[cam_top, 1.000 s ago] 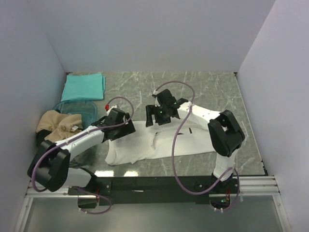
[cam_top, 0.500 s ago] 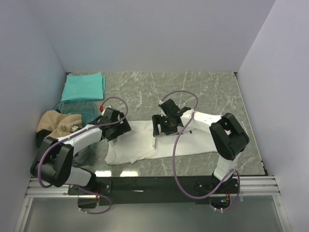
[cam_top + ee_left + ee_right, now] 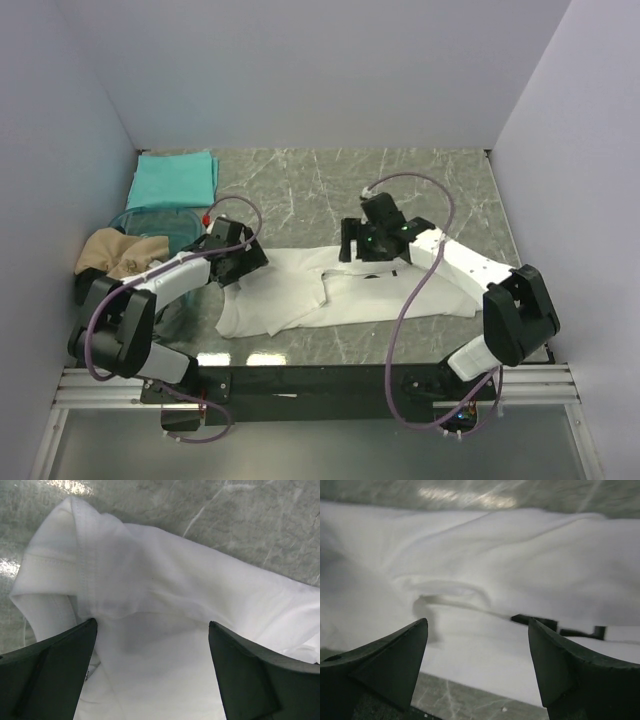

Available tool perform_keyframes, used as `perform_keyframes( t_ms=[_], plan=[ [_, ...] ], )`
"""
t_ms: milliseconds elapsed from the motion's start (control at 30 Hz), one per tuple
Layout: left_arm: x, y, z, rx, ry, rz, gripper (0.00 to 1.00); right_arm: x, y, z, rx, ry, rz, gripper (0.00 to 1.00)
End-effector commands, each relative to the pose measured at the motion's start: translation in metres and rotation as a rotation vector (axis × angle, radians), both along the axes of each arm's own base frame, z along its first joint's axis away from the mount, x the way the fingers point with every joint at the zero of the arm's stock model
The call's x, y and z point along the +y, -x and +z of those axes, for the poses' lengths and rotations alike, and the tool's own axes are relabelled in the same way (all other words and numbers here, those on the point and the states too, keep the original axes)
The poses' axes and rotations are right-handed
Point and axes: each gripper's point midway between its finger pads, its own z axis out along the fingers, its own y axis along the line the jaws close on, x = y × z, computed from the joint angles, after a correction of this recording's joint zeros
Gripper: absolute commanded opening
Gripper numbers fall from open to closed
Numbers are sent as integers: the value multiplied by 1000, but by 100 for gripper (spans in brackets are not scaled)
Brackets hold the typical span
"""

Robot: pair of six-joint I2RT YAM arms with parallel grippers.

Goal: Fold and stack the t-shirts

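Marble table [image 3: 300,180] bears white t-shirt [image 3: 300,292] stretched lengthwise left to right

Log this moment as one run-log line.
white t-shirt: laid out | left gripper: open above its sleeve | right gripper: open above its chest | teal t-shirt: folded | tan t-shirt: crumpled

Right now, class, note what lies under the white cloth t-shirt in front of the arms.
The white cloth t-shirt lies on the grey marbled tabletop, which shows around its edges. Whether anything else sits beneath cannot be seen; the cloth covers that area.
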Motion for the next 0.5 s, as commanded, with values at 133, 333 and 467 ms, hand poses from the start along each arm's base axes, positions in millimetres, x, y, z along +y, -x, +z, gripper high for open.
perform_keyframes(
  t_ms=[133,333,467],
  plan=[
    [-2,-26,-2,-2,-31,-7,99,-57,-41,-36,72,-4,-209,86],
    [-25,-103,4,-36,-70,-49,100,-80,-33,-72,133,92,-261,86],
    [-54,-173,3,-48,-54,-125,99,-80,-10,-92,201,88,-249,86]
  ],
)
